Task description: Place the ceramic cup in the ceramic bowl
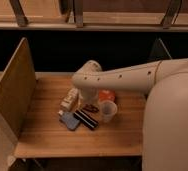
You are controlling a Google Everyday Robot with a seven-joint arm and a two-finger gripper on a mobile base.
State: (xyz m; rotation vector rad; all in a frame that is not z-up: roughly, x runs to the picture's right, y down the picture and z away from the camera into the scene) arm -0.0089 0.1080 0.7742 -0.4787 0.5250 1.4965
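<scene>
One arm (129, 77), pale and tubular, is reaching in from the right across the wooden counter (47, 136), and its end is bending downward over the group of items at the middle. The gripper (89, 98) is hanging at that end, low over the counter, just left of the ceramic bowl (107, 94) and just above a small dark red flat item (91, 108). The jaws are partly open; whether they are holding anything cannot be told.

The ceramic cup (108, 110) is standing upright on the counter, mouth up, directly in front of the ceramic bowl and outside it; whether the two are touching cannot be told. The bowl is lying partly hidden behind the arm and the cup.

Four smaller items are lying to the left of the cup. The dark red item is sitting just beside the cup. A dark striped block (86, 119) is lying diagonally in front of it, with a blue object (70, 122) just beside that. A white packet (69, 99) is lying farther back; its markings cannot be read.

A wooden side panel (14, 90) is standing upright along the left edge of the counter.
</scene>
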